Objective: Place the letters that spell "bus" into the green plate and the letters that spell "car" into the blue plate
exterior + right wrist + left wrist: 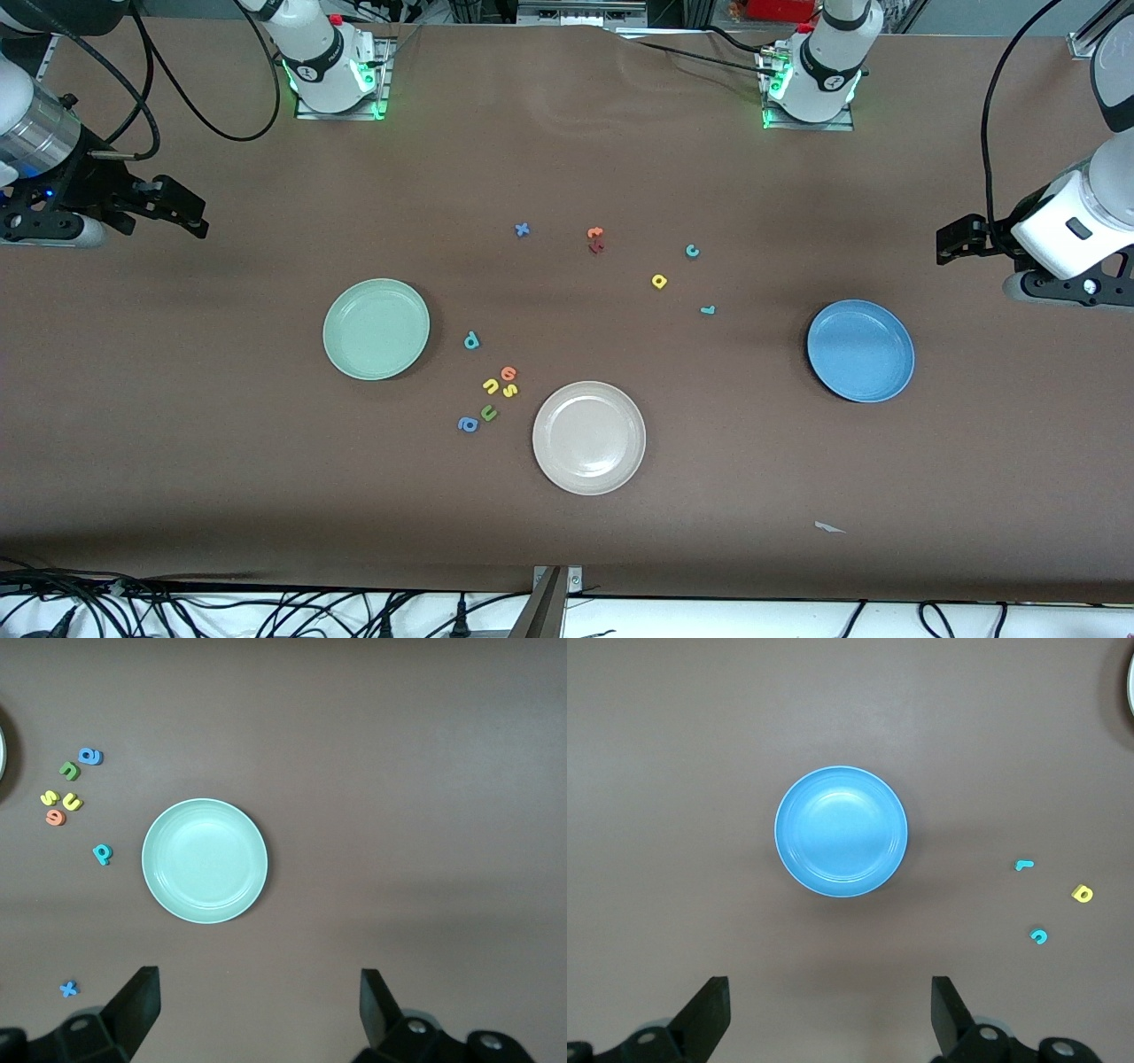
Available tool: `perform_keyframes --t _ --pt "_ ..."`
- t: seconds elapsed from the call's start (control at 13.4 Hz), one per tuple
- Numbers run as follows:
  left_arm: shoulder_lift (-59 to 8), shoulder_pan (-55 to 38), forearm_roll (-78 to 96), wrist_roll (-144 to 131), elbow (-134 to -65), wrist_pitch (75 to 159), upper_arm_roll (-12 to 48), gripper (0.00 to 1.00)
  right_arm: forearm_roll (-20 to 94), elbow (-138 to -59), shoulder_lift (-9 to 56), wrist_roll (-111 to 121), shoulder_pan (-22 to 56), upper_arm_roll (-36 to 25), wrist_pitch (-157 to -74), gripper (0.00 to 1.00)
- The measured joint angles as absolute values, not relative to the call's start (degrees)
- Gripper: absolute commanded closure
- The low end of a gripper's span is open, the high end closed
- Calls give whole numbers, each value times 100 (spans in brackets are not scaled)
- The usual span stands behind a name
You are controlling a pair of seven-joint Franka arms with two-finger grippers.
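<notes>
Clock hours as on the front view, counted from the white plate [589,437], lowest and nearest.

Just off it, from 9 toward 10 o'clock: blue a [468,424], green u [488,412], then yellow u [491,385] and yellow s [509,390] side by side, with an orange letter [508,373] touching or nearly touching them. Slightly farther, teal b [471,340], lying apart.

At 10 o'clock, green plate [376,329], no letter in it. At 2 o'clock, well apart, blue plate [860,350], likewise bare.

Around 1 o'clock, spread loosely: teal r [707,310], yellow a [658,281], teal c [692,252].

At 12 o'clock, farthest: an orange and dark red pair [595,239], perhaps overlapping, and a blue x [522,229] at 11.

Right gripper [182,208] waiting over bare table at its own end, fingers spread wide, holding nothing. Left gripper [955,241] waiting likewise over its end, wide and unloaded.
</notes>
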State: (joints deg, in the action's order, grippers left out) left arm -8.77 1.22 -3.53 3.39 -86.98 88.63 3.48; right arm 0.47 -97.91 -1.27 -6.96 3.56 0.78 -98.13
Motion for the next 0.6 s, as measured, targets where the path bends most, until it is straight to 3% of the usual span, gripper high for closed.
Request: perform_keyframes --t 0.6 --pt "-881 122 -353 339 -8699 8863 348 0 48 -9789 -129 -698 363 146 -9641 0"
